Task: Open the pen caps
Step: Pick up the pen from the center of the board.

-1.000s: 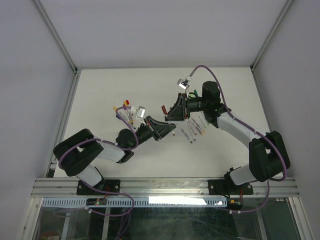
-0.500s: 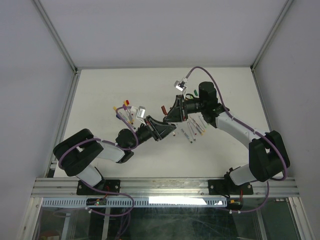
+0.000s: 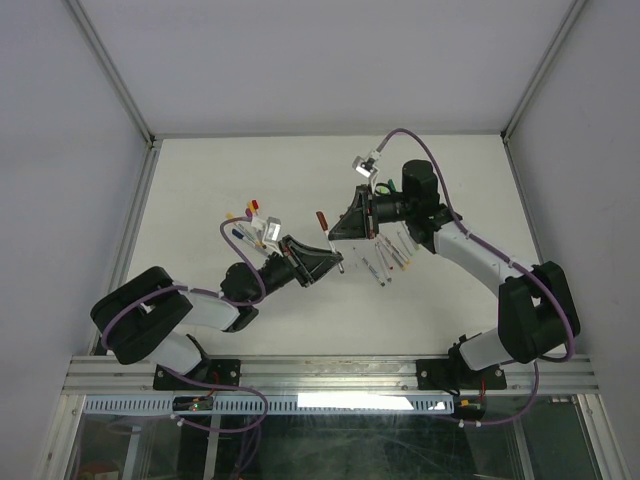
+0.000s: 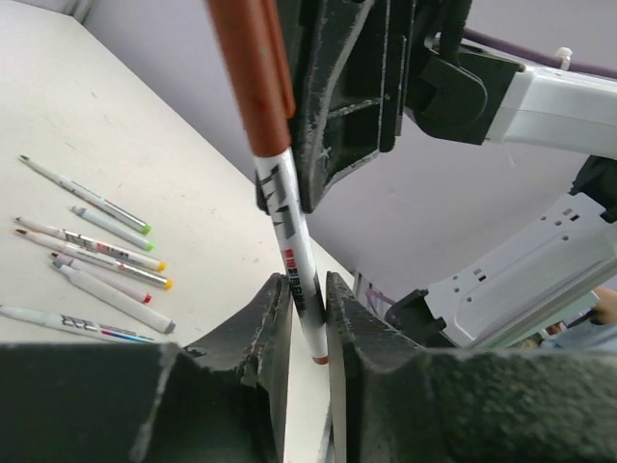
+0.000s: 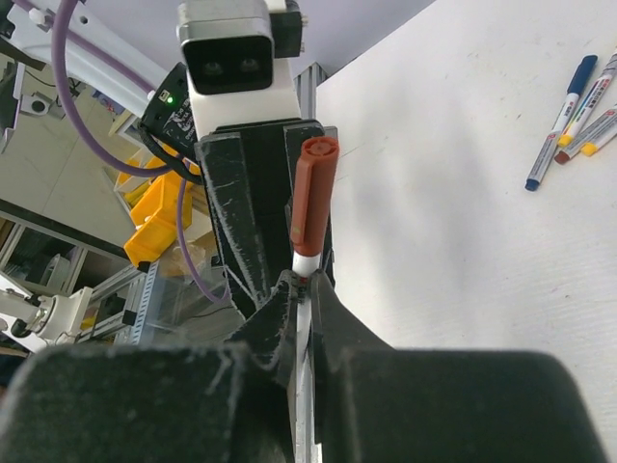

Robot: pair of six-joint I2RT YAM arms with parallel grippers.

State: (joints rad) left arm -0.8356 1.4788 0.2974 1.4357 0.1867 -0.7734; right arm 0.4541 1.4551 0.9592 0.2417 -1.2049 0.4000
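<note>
Dark red pen cap (image 5: 313, 193): seated on the end of a white pen (image 4: 294, 251), in the air above the middle of the surface (image 3: 200, 180), between the two claws.
Left claw (image 4: 307, 285): nearest the arm bases. The pen's uncapped end, with its small red tip, sits in the narrow slot between the fingers. Whether they press on the barrel or only stand beside it, I cannot tell.
Right-hand group of pens (image 3: 385, 262): several grey-white pens lying loose and roughly side by side on the surface, just right of the claws, their ends green, orange, yellow and red.
Right claw (image 5: 305, 282): a little farther back, facing the left claw. Its fingers are pressed together on the white barrel just below the cap, which sticks out past them.
Left-hand group of pens (image 3: 250, 225): a smaller cluster on the surface behind the left arm, with red, yellow and blue ends.
</note>
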